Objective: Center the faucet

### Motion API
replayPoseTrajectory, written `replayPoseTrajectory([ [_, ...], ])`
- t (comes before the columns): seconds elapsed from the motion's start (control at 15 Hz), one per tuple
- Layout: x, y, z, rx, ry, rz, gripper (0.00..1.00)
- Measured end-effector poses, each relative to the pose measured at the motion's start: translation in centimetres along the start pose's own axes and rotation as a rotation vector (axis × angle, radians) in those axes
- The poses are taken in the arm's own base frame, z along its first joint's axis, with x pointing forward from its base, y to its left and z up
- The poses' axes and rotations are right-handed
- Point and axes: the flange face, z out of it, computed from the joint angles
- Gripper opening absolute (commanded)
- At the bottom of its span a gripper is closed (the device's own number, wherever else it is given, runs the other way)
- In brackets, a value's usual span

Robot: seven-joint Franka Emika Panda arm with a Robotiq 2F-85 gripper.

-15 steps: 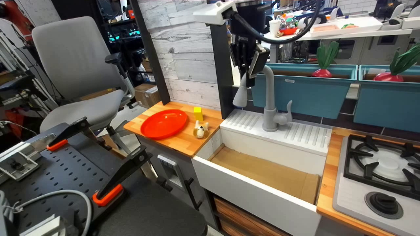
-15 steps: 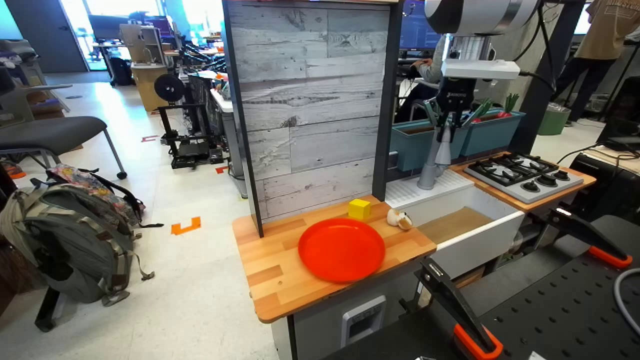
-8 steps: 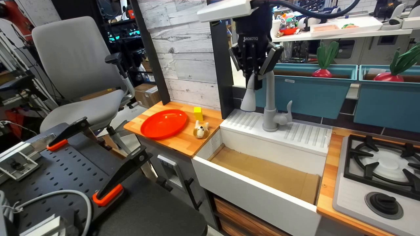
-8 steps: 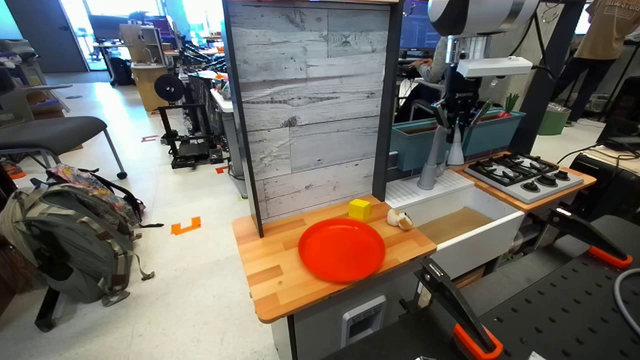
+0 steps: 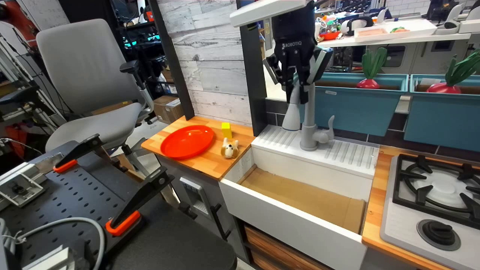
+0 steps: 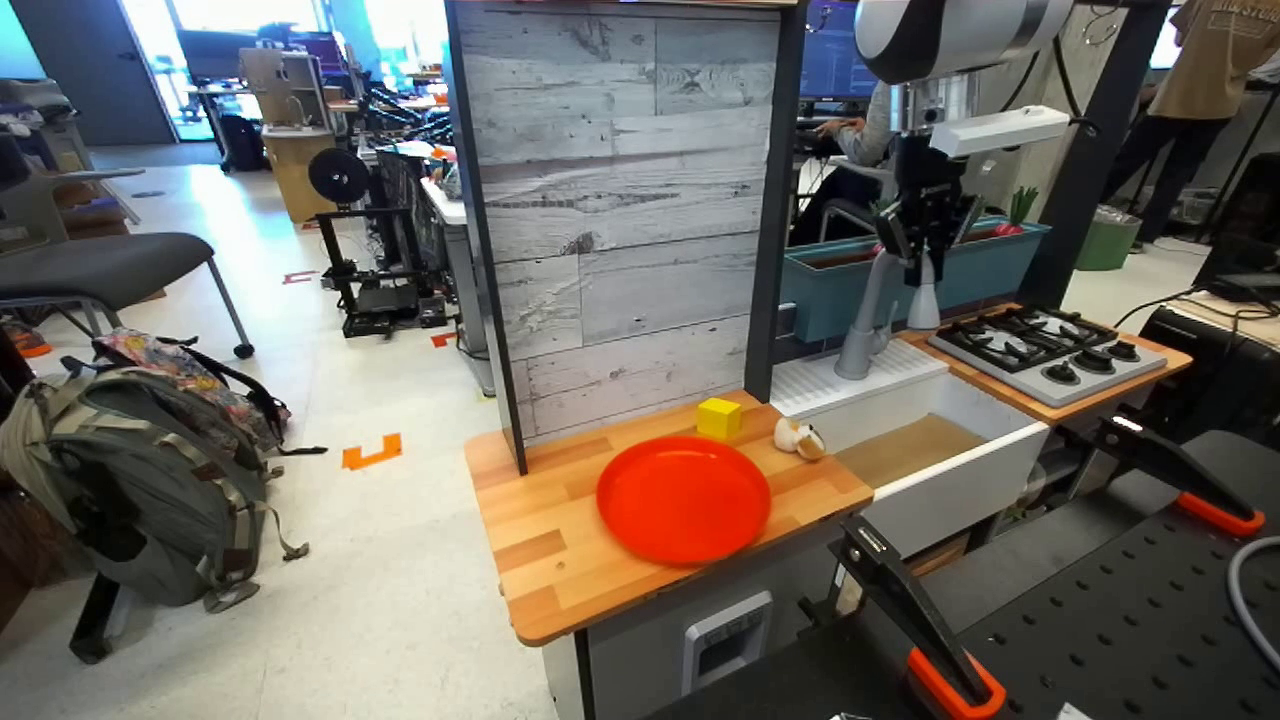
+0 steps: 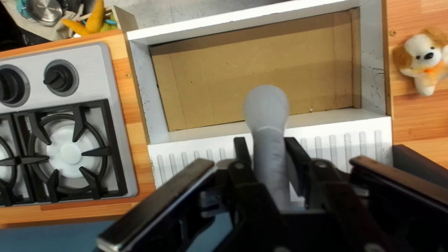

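The faucet [image 5: 309, 112] is a tall grey gooseneck tap on the white ledge behind the sink [image 5: 296, 215]. It also shows in an exterior view [image 6: 857, 345]. My gripper [image 5: 296, 98] points down at the spout, just above its flared head, and also shows in an exterior view [image 6: 924, 272]. The gripper's body hides the top of the arch. In the wrist view, the gripper [image 7: 266, 140] has its fingers close on both sides of the spout, partly open. The faucet's head [image 7: 266, 108] there hangs over the back part of the sink, near its middle across.
A stove [image 5: 442, 187] stands on one side of the sink. A red plate [image 5: 187, 141], yellow block [image 5: 226, 130] and plush dog [image 5: 229, 148] lie on the wooden counter on the other side. Teal planters [image 5: 348, 108] hang behind the faucet, near the gripper. A dark post [image 5: 255, 71] stands beside it.
My gripper and the faucet's spout have swung together towards the stove side. The faucet's base has stayed in place. The plate, block and plush dog have not moved.
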Motion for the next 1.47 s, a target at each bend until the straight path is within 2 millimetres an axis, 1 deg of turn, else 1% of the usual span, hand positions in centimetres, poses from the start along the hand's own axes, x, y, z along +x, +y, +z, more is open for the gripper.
replayPoseTrajectory([
  [0.2, -0.1, 0.2, 0.0, -0.041, -0.012, -0.029, 0.86],
  [0.33, -0.3, 0.5, 0.2, -0.052, -0.018, -0.023, 1.0],
  [0.47, -0.6, 0.9, 0.6, -0.055, -0.023, 0.006, 1.0],
  [0.67, -1.0, 0.8, 1.3, -0.042, -0.008, 0.057, 1.0],
  [0.87, -1.5, -0.3, 1.9, -0.007, 0.023, 0.079, 1.0],
  [1.0, -2.0, -1.3, 1.6, 0.02, 0.061, 0.088, 1.0],
  [1.13, -3.0, -2.4, 0.5, 0.049, 0.11, 0.093, 1.0],
  [1.2, -3.7, -2.9, -0.4, 0.061, 0.134, 0.094, 1.0],
  [1.33, -5.5, -4.1, -2.3, 0.082, 0.173, 0.091, 1.0],
  [1.47, -7.4, -5.1, -3.7, 0.073, 0.17, 0.078, 1.0],
])
